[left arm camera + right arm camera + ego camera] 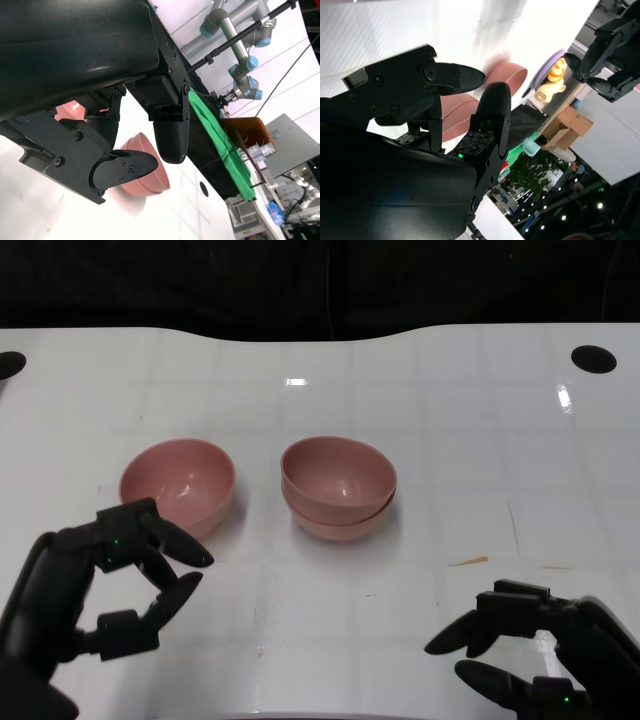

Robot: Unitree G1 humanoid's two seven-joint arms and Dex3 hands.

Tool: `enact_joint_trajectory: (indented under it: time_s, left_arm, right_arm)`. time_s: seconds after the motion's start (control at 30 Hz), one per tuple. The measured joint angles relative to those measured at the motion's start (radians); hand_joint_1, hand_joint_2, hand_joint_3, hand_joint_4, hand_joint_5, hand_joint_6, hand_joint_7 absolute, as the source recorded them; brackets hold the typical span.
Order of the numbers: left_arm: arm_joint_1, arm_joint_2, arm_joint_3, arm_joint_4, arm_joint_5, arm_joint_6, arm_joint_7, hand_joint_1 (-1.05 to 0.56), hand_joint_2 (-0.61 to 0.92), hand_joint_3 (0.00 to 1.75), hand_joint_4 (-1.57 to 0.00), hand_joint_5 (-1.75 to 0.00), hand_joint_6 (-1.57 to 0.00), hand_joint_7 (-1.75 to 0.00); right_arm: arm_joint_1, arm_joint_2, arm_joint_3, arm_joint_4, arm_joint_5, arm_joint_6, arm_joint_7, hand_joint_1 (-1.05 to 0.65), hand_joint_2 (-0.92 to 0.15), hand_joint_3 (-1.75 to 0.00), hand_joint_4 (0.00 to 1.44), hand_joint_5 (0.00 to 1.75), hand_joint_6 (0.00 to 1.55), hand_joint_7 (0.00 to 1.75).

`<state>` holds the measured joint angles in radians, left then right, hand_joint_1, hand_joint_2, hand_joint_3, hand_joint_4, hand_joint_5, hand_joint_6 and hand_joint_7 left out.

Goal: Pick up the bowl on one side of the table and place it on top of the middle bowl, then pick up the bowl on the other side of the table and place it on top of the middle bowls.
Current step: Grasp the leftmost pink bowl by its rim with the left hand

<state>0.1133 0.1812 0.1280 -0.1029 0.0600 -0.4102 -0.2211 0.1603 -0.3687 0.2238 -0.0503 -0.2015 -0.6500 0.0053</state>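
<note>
at the middle of the white worktop (450, 420) two pink bowls are sitting nested as the middle stack (338, 487), so the first half of the task is judged to be done. the remaining pink bowl (178, 483) is resting upright on the robot's left side, just beside the stack and apart from it, with nothing touching it.

the step in hand is judged to be the pickup of this left bowl. it is best done by the near rim being taken between thumb and fingers, with the pinch placed so that the bowl is kept level as it is lifted. enough height should be gained for its base to be carried over the stack's rim, and it should be centred before being released, since a tilted bowl is likely to be left skewed or the stack nudged along the smooth worktop.

the left robot hand (105, 585) is being held raised, just in front of the left bowl, with its fingers (180, 543) apart, curved toward the thumb and closed on nothing. the right robot hand (545, 655) is being held near the front edge on the right, well apart from the stack, its fingers also spread and empty. both wrist views are agreeing that nothing is being gripped.
</note>
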Motion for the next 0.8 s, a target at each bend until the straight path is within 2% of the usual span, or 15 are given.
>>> enact_joint_trajectory:
  time_s: [0.03, 0.07, 0.1, 0.17, 0.2, 0.23, 0.3, 0.4, 0.6, 0.8]
  left_arm:
    - [-0.011, 0.009, 0.001, -0.001, 0.012, 0.006, 0.006, -0.28, 0.78, 0.5, -0.69, -1.28, -0.78, -0.83]
    - [-0.017, 0.019, 0.003, -0.009, 0.025, 0.015, 0.011, -0.29, 0.82, 0.4, -0.66, -1.17, -0.76, -0.67]
    - [-0.021, 0.029, 0.003, -0.023, 0.053, 0.036, 0.018, -0.32, 0.88, 0.28, -0.6, -0.97, -0.74, -0.41]
    - [-0.036, 0.056, 0.0, -0.055, 0.13, 0.094, 0.023, -0.35, 0.91, 0.2, -0.54, -0.76, -0.71, -0.16]
    - [-0.042, 0.07, -0.001, -0.074, 0.167, 0.122, 0.025, -0.35, 0.92, 0.19, -0.53, -0.73, -0.7, -0.13]
    - [-0.051, 0.08, -0.005, -0.095, 0.211, 0.152, 0.032, -0.39, 0.92, 0.2, -0.45, -0.62, -0.65, -0.06]
    - [-0.065, 0.103, -0.022, -0.138, 0.309, 0.208, 0.04, -0.44, 0.92, 0.21, -0.39, -0.47, -0.59, -0.02]
    - [-0.102, 0.125, -0.066, -0.181, 0.466, 0.305, 0.042, -0.49, 0.92, 0.2, -0.35, -0.4, -0.51, 0.0]
    - [-0.188, 0.137, -0.176, -0.205, 0.682, 0.462, 0.028, -0.54, 0.92, 0.13, -0.4, -0.27, -0.44, 0.0]
    - [-0.291, 0.13, -0.289, -0.136, 0.825, 0.639, -0.027, -0.59, 0.92, 0.06, -0.44, -0.2, -0.42, 0.0]
  right_arm:
    - [0.001, 0.011, -0.006, 0.011, 0.01, -0.002, 0.006, -0.13, -0.55, -1.02, 0.72, 1.53, 0.8, 1.04]
    - [0.001, 0.022, -0.01, 0.021, 0.02, -0.003, 0.011, -0.11, -0.52, -1.11, 0.74, 1.58, 0.82, 1.07]
    - [0.001, 0.03, -0.014, 0.034, 0.037, -0.006, 0.02, -0.1, -0.5, -1.21, 0.77, 1.65, 0.84, 1.1]
    - [0.001, 0.048, -0.02, 0.063, 0.077, -0.008, 0.044, -0.12, -0.49, -1.28, 0.8, 1.72, 0.86, 1.12]
    - [0.0, 0.057, -0.022, 0.072, 0.095, -0.008, 0.057, -0.13, -0.49, -1.28, 0.8, 1.73, 0.86, 1.13]
    - [0.0, 0.065, -0.022, 0.081, 0.113, -0.01, 0.071, -0.15, -0.47, -1.31, 0.86, 1.74, 0.85, 1.23]
    - [-0.007, 0.082, -0.027, 0.103, 0.14, -0.012, 0.09, -0.2, -0.44, -1.35, 0.92, 1.74, 0.81, 1.41]
    - [-0.015, 0.1, -0.039, 0.115, 0.168, -0.006, 0.115, -0.25, -0.43, -1.36, 0.96, 1.75, 0.76, 1.58]
    - [-0.026, 0.113, -0.066, 0.127, 0.201, 0.026, 0.162, -0.26, -0.43, -1.35, 0.96, 1.75, 0.74, 1.65]
    - [-0.037, 0.136, -0.078, 0.138, 0.212, 0.037, 0.195, -0.26, -0.42, -1.34, 0.95, 1.75, 0.74, 1.66]
